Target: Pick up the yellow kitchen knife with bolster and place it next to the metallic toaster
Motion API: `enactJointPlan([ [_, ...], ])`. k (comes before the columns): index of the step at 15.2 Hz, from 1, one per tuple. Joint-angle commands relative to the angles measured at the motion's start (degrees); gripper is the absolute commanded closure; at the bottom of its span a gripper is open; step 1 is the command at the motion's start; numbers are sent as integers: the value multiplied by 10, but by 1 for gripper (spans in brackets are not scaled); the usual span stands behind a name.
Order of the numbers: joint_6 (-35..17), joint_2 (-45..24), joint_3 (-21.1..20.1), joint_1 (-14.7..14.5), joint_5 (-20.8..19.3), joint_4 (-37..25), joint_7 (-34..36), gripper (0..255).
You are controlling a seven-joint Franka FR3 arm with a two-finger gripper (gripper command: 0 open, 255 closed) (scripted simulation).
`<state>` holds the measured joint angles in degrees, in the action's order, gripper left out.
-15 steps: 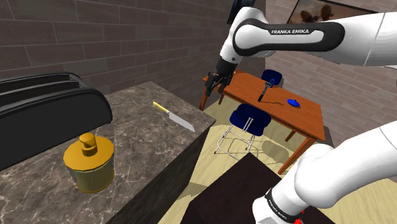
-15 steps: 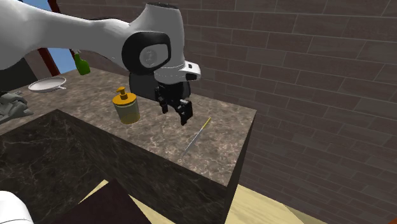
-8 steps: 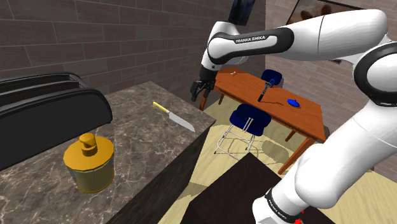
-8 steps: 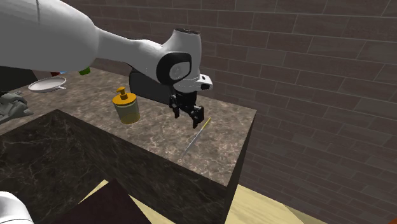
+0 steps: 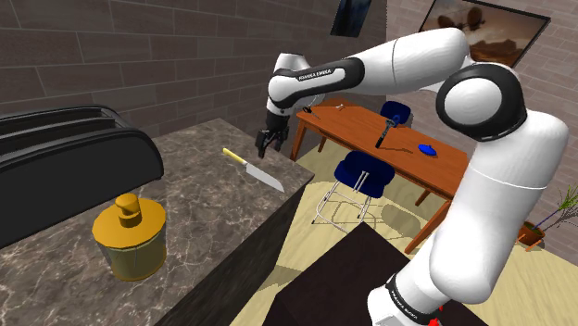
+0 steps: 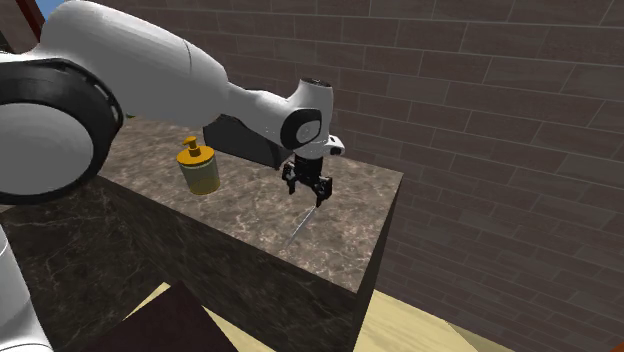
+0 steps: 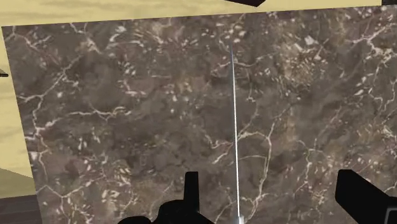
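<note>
Slim yellow-handled knife (image 5: 252,169), dark veined stone counter (image 5: 208,227)

Countertop (image 5: 199,199) — dark veined marble, smooth; toaster (image 5: 65,162) — glossy black

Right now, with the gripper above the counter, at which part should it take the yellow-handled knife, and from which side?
Probably the yellow handle, the end nearer the black toaster, coming straight down. The knife shows as a thin line below the open gripper, so fingers closing across that line would clamp its flat sides.
</note>
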<state>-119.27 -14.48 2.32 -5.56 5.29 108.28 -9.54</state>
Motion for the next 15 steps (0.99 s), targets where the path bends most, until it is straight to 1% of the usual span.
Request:
enactJointPlan([
  [1,0,-48,-3,0,0,-39,-8,0],
  [6,12,-163,-10,-4,-3,-145,-21,0],
  [13,-33,-185,-11,-5,-1,-123,-22,0],
  [15,-36,-187,-12,-5,-1,-121,-22,0],
])
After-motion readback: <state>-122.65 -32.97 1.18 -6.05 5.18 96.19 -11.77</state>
